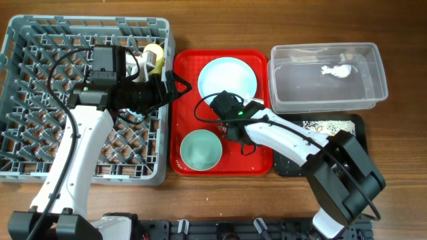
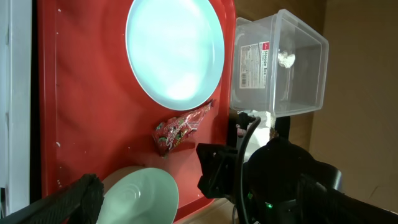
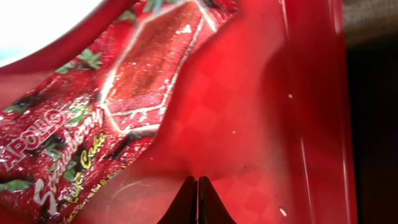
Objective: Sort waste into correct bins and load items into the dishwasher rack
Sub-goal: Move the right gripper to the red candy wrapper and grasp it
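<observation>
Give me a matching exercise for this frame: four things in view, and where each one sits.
Things: 1 yellow cup; 2 tissue; 3 green bowl; 4 crumbs.
Places: A clear tub; B red tray; C grey rack; D black tray.
Pairs: 1-C, 2-A, 3-B, 4-D.

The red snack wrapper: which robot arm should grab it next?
Right. The right gripper is shut right beside the wrapper on the red tray; the left gripper hangs open at the edge of the rack, farther away.
</observation>
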Robot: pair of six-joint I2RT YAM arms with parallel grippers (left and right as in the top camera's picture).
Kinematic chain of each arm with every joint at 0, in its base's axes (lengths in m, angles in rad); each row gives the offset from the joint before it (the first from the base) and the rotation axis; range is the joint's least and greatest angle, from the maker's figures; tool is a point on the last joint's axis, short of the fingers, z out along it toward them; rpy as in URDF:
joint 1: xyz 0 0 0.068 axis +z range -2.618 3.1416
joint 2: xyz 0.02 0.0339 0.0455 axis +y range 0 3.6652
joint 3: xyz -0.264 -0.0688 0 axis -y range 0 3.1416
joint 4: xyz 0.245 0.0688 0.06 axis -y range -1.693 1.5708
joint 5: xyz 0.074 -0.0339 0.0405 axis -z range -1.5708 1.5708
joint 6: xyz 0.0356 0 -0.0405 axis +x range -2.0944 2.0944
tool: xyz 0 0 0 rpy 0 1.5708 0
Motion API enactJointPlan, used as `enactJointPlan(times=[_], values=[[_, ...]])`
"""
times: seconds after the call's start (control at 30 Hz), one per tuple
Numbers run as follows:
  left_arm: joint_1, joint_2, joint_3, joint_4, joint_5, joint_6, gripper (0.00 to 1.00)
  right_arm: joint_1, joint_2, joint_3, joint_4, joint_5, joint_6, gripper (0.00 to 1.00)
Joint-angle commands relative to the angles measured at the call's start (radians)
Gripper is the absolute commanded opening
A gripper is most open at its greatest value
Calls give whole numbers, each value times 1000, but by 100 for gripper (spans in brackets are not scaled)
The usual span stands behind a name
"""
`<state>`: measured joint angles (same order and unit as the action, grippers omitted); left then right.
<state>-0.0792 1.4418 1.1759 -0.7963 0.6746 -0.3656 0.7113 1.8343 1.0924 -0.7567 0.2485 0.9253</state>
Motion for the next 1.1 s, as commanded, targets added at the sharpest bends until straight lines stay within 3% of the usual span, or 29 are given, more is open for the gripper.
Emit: enactJointPlan(times=[0.0,0.2,0.37,0.67,0.87,0.93,1.0,1.07], values=[[3,-15,10,2,-3,-6,100,-5,-71,52,71,-28,-58,4],[3,-15,10,3,-3,-6,100,-4,-30,-3,392,-102,-38,4],[3,-15,10,2,-3,-6,100,-4,66,-6,435,-112,-33,7],[3,-15,10,2,-3,-6,100,-4,108,-6,252,-129,-40,5],[3,-15,10,2,-3,-6,100,-40,-63,-1,138,-109,-220,10],[3,-15,10,2,-3,-6,100,-40,-133,2,142,-114,-254,14],[3,-15,10,3,-3,-6,100,-40,-210,2,133,-127,-271,24],[3,-15,10,2,-3,-6,100,-45,-269,1,97,-125,-271,54]])
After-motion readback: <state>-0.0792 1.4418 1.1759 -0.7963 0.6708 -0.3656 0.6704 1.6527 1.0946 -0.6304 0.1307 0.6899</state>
